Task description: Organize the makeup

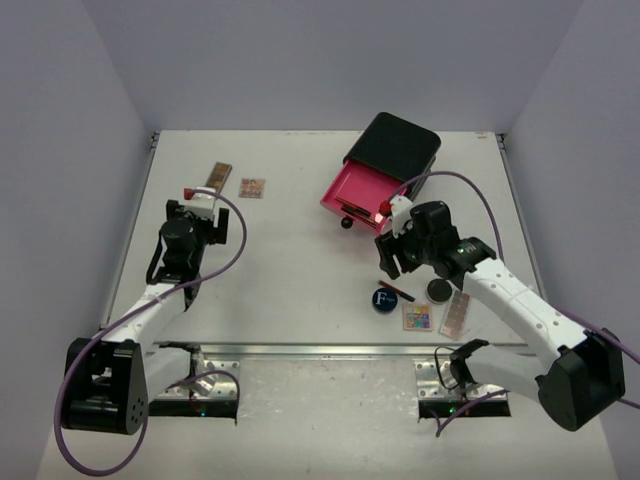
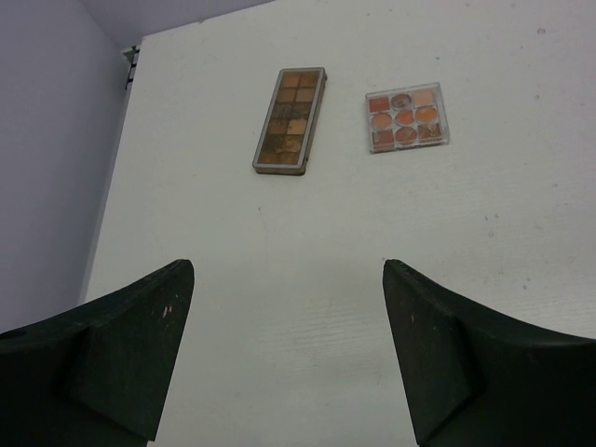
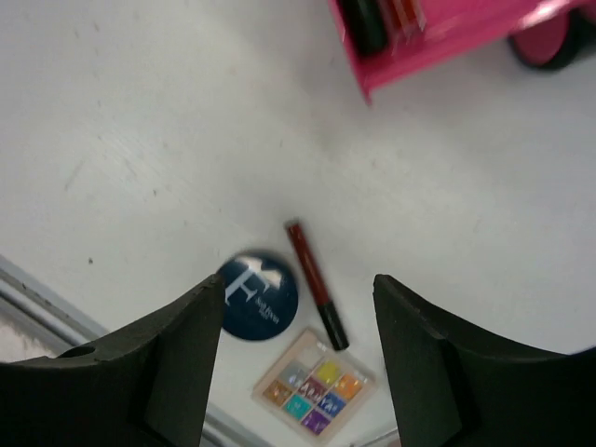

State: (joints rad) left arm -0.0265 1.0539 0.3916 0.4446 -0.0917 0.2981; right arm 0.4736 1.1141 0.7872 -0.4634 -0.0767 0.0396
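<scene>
Pink drawer (image 1: 350, 188) is seen open near the far edge of the table (image 1: 290, 290); left jaws and right jaws are held apart.

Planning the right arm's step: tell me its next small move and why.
Probably lower the right gripper and close on the red pencil. Its fingers stand open and empty above the table, the pencil lies between them in the wrist view, beside the blue compact, and the pink drawer stands open nearby to receive it.
</scene>
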